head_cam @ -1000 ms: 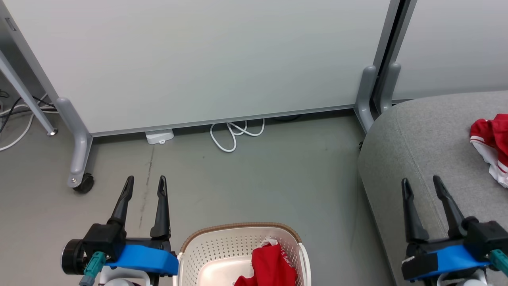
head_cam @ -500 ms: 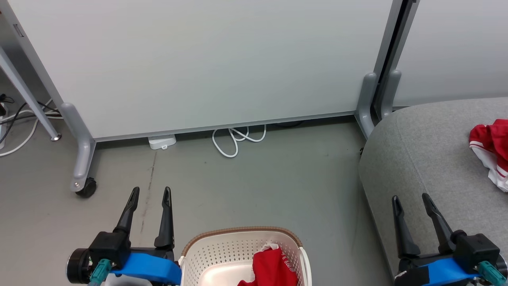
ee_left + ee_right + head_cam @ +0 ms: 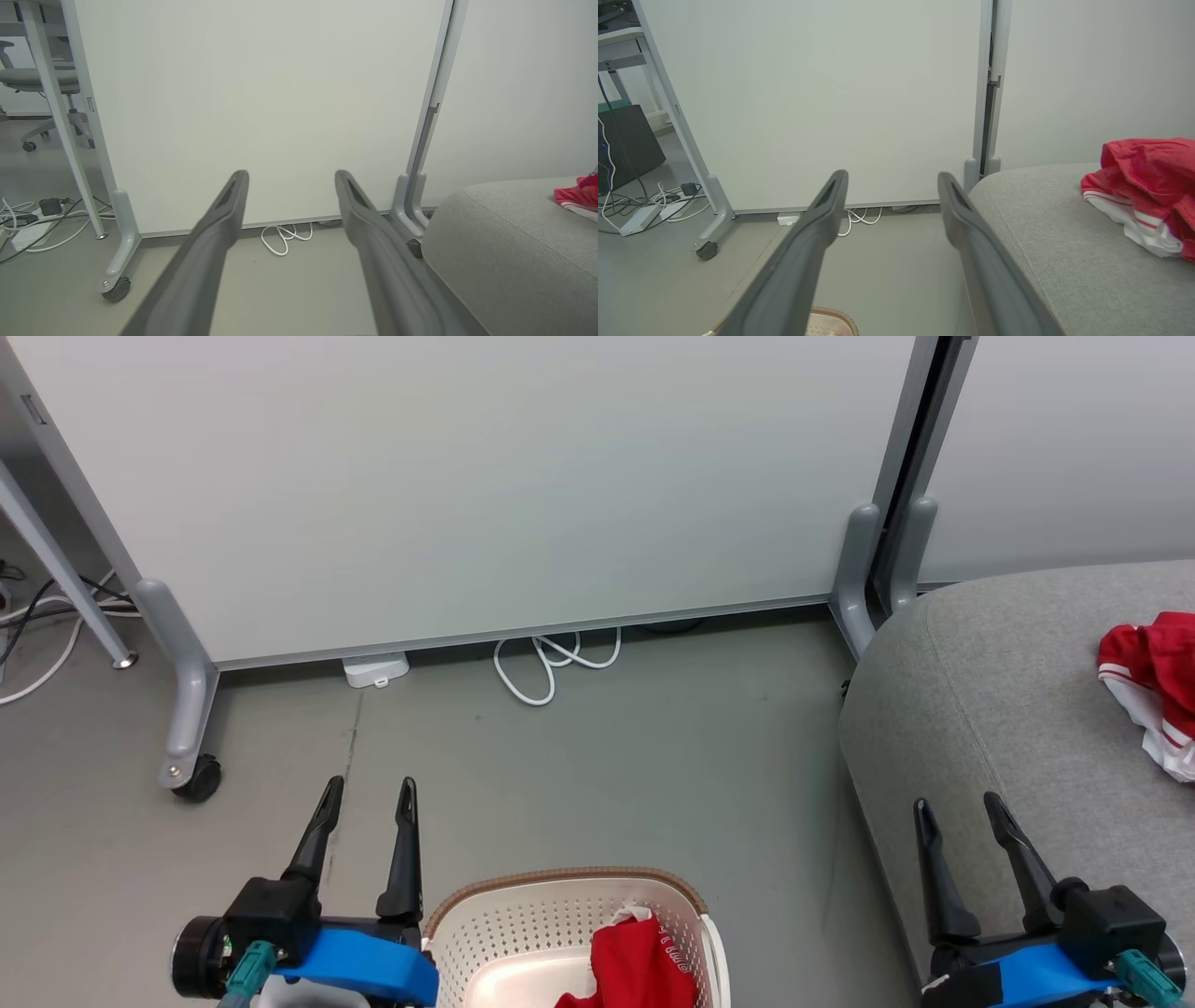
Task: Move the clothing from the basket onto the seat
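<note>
Where head view ends, basket (image 3: 523, 919) cut off (clothing (image 3: 630, 961) too).

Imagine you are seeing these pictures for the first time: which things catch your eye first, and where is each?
Bright red against grey strikes first: a crumpled garment lies on the sofa seat at the right, and more red clothing sits in the white basket at the bottom centre. The left gripper is open and empty beside the basket, the right gripper open and empty near the seat's edge.
</note>
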Tool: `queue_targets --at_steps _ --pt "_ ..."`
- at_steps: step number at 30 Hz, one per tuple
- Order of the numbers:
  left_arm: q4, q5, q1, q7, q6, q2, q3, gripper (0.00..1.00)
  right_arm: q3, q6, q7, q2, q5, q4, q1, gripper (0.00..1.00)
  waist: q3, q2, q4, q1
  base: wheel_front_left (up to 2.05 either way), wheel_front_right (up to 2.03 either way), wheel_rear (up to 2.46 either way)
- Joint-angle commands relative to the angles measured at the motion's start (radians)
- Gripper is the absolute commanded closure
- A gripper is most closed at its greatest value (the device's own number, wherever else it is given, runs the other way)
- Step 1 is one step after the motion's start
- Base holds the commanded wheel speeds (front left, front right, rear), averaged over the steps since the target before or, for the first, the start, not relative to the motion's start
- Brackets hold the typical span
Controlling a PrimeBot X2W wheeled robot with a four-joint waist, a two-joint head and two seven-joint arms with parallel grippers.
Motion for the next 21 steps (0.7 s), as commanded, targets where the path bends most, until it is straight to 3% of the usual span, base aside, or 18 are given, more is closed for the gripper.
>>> queue_targets --at_steps 1,9,21 --pt "0.010 -0.005 -0.025 -0.003 -0.001 -0.001 -0.008 0.00 0.004 0.000 -0.003 0.003 0.001 0.001 -0.001 0.00 0.004 0.0000 -0.003 0.0001 0.00 0.00 0.00" --pt "0.108 -0.045 -0.106 -0.003 -0.001 0.015 -0.089 0.00 0.027 0.000 -0.003 0.002 -0.002 -0.003 -0.038 0.00 0.038 0.0000 -0.038 0.0001 0.00 0.00 0.00" --pt "0.425 -0.180 -0.348 -0.003 -0.001 0.044 -0.374 0.00 0.059 0.000 -0.003 0.002 -0.006 -0.027 -0.172 0.00 0.225 0.0000 -0.137 0.0001 0.00 0.00 0.00"
